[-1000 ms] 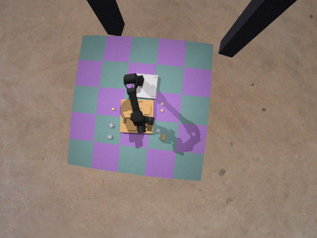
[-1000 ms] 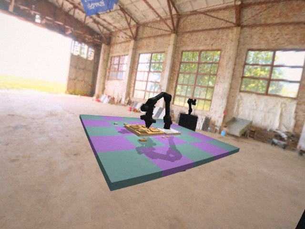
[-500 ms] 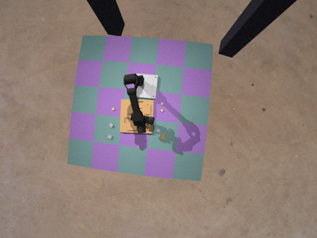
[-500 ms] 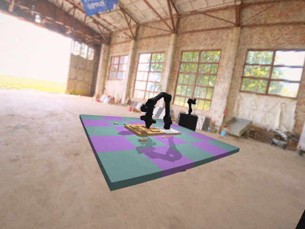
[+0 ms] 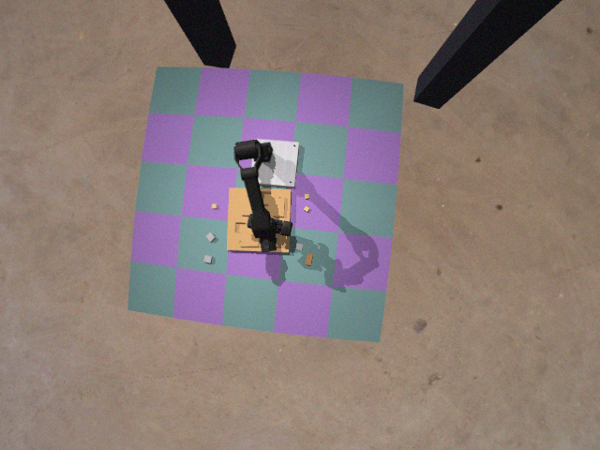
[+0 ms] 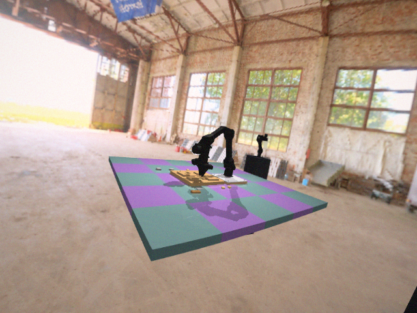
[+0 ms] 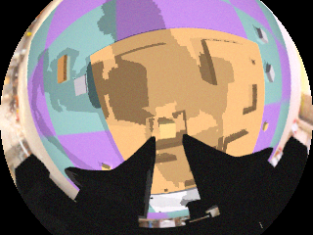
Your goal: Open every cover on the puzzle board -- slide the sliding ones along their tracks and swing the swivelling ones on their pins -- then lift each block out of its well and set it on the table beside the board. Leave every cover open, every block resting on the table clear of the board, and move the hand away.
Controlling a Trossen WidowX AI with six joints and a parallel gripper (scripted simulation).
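Board partly hidden
The arm (image 5: 254, 193) (image 6: 215, 133) covers part of the board (image 5: 237, 203) (image 6: 215, 182); its covers blur together.

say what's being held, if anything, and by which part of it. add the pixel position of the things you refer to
Nothing is held; the end effector (image 6: 202, 175) (image 7: 168, 139) stands open, gaps showing beside the pale yellow block (image 7: 167, 129).
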